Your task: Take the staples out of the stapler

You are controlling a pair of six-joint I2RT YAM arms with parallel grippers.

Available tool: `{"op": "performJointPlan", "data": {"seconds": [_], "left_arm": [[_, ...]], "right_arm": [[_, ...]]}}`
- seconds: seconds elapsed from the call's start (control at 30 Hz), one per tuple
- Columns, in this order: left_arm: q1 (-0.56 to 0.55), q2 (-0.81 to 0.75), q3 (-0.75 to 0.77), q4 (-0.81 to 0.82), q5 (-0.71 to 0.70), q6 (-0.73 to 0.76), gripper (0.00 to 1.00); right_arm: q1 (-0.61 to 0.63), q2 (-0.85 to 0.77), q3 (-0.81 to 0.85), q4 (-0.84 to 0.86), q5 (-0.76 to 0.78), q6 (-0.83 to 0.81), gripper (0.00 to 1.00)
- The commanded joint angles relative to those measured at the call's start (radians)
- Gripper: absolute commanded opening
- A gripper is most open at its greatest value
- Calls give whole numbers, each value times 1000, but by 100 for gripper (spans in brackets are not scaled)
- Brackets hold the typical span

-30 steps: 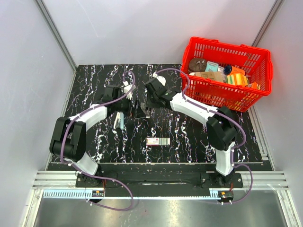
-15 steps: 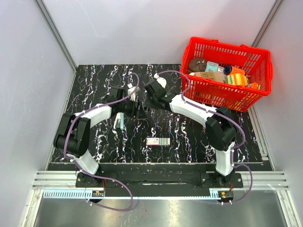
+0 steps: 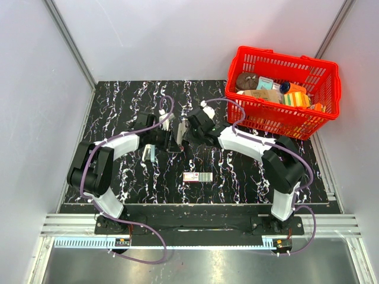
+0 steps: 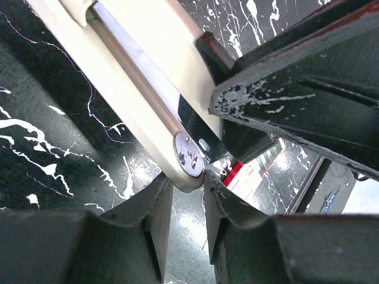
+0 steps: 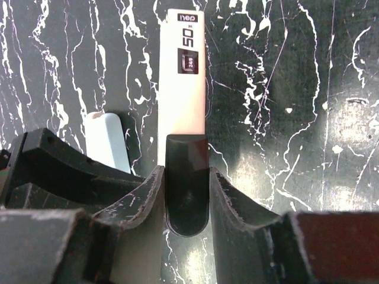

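As both arms converge on the stapler (image 5: 182, 89), step in hand is judged to be securing it for opening, staples not yet out; the stapler sits in the middle of the table (image 3: 118, 106), a long white body with a metal rail along it.

At the stapler's left, the left gripper (image 4: 185, 190) pinches the rounded, riveted end between its fingertips; at its right, the right gripper (image 5: 186, 177) clamps the black tail piece.

Next move probably calls for one arm to hold steady while the other draws or swings the magazine clear; both sets of fingers crowd one end, so room is tight.

A pale-blue piece (image 5: 106, 142) lies just beside the white body; part of the stapler or separate, cannot tell.

Nearer than the stapler, a small labelled packet (image 3: 197, 177); well right of the stapler, a red basket (image 3: 278, 123) of goods, out of the way.
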Motion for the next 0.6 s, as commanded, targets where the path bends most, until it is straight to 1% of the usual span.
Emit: {"op": "performJointPlan", "data": {"seconds": [0.0,0.13,0.23,0.4,0.57], "left_arm": [[5,-27,6,125,-3,35,25],[4,-29,9,107,-22,71,13],[7,-30,9,96,-32,93,0],[10,-45,12,92,-64,128,0],[12,-74,22,78,-132,234,0]], "right_arm": [[24,-75,-52,70,-111,46,0],[24,-88,-100,95,-138,58,0],[24,-101,-134,119,-152,64,0],[24,-121,-193,147,-174,55,0],[24,-148,-262,181,-206,38,0]]}}
